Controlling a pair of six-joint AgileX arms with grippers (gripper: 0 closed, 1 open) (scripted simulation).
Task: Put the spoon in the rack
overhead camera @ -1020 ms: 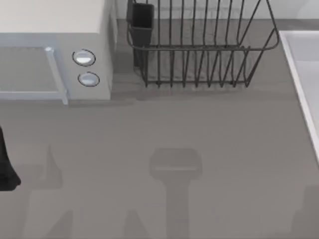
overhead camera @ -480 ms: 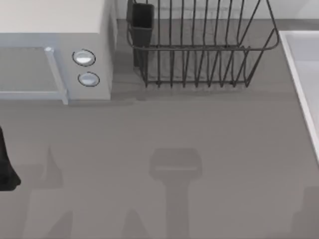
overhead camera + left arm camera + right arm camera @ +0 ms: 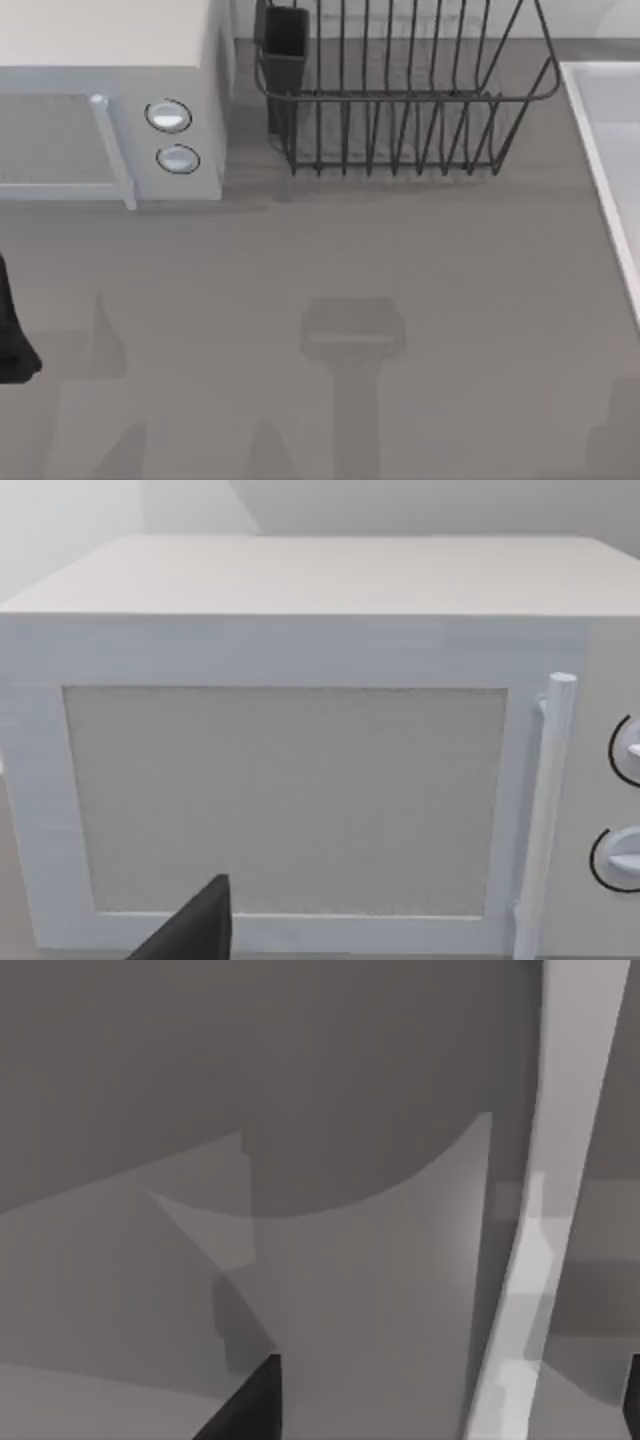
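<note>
The spoon is out of view. The rack is a dark wire dish rack at the back of the table, right of centre, with a dark utensil cup at its left corner. My left arm is a dark shape at the table's left edge. A dark part of the left gripper faces the microwave's door. The right gripper is open over bare grey table beside a white edge, its dark fingertips far apart with nothing between them.
A white microwave with two round knobs and a bar handle stands at the back left, next to the rack. A white raised rim runs along the right edge. Grey tabletop spreads in front of both, crossed by arm shadows.
</note>
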